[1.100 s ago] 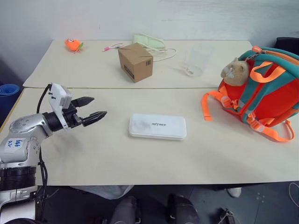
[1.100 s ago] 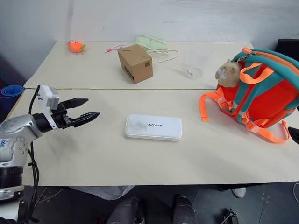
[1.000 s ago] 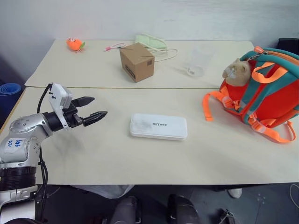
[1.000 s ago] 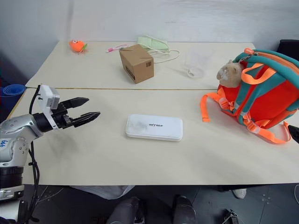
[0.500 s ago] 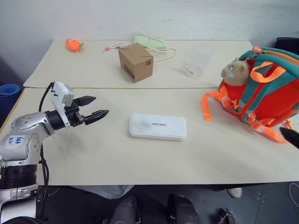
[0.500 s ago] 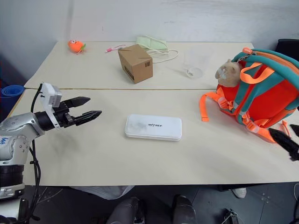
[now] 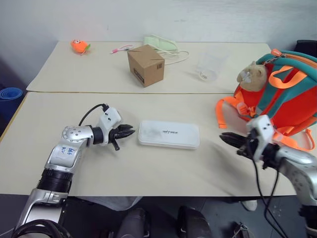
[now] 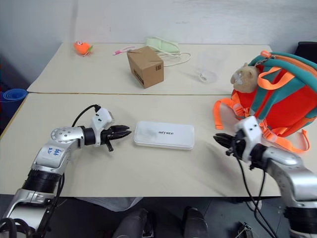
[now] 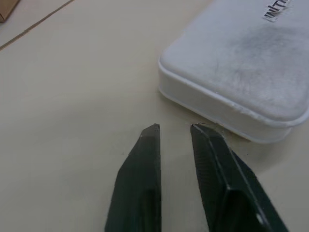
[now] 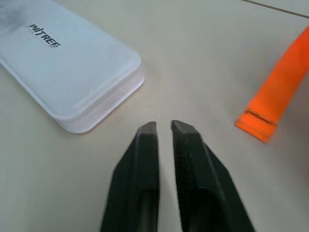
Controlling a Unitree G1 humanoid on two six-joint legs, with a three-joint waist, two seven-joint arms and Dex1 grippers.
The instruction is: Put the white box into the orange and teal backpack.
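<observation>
The white box (image 7: 169,134) lies flat near the middle of the front table, dark lettering up. My left gripper (image 7: 130,132) sits low just off its left end, fingers shut with nothing between them; in the left wrist view the gripper (image 9: 174,128) stops short of the white box (image 9: 241,72). My right gripper (image 7: 224,140) is shut too, a short way off the box's right end, as the right wrist view (image 10: 164,125) shows beside the white box (image 10: 63,63). The orange and teal backpack (image 7: 282,94) stands at the right edge with a tan plush charm (image 7: 250,75).
On the far table stand a brown cardboard box (image 7: 145,64), a clear plastic cup (image 7: 208,67), a green cloth with a cord (image 7: 159,43), a pink item (image 7: 120,48) and an orange toy (image 7: 78,46). An orange strap (image 10: 280,92) trails on the table beside my right gripper.
Both arms swung inward and down toward the white box. The left gripper went from open to shut at the box's left end. The right gripper came in from the right edge, going from open to shut.
</observation>
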